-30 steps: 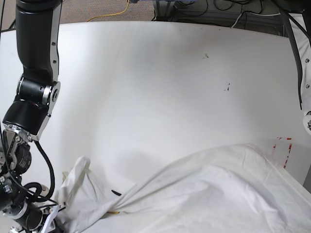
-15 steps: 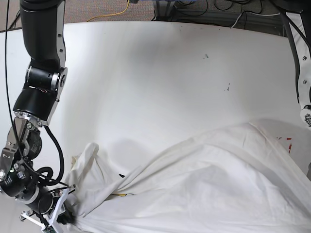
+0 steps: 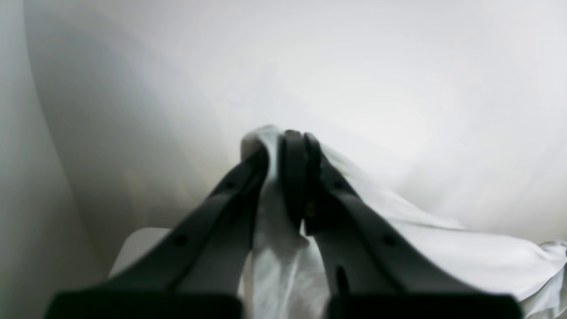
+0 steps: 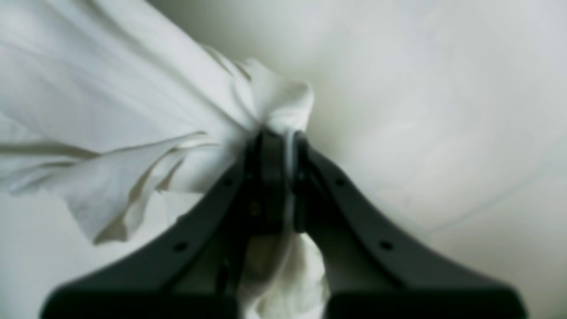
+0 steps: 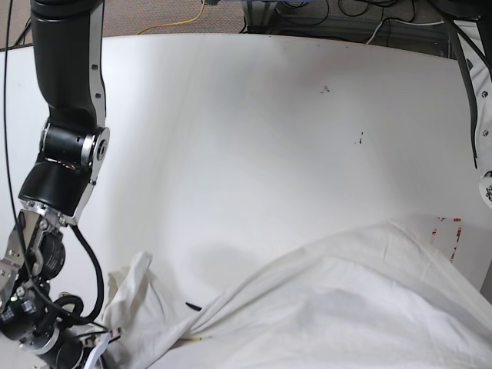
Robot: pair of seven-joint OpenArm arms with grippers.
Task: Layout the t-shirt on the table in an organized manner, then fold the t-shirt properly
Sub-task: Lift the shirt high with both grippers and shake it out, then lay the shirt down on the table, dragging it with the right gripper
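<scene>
The off-white t-shirt (image 5: 346, 307) lies bunched along the near edge of the white table (image 5: 254, 138), pulled into a long ridge between both arms. In the right wrist view my right gripper (image 4: 279, 137) is shut on a gathered corner of the t-shirt (image 4: 110, 97). In the base view that gripper (image 5: 96, 350) sits at the bottom left, half hidden by cloth. In the left wrist view my left gripper (image 3: 294, 137) is shut on a fold of the t-shirt (image 3: 443, 248). This gripper is outside the base view. A sliver of yellow print (image 5: 188, 337) peeks from a fold.
A red-outlined tape mark (image 5: 450, 234) shows just beyond the cloth at the right. Small dark specks (image 5: 359, 139) dot the tabletop. Cables (image 5: 177, 23) run along the floor past the far edge. The right arm's black links (image 5: 65, 154) stand over the table's left side.
The shirt's ridge has sunk back toward the near edge since half a second ago, uncovering the red mark. The right gripper has dropped lower with its corner of cloth.
</scene>
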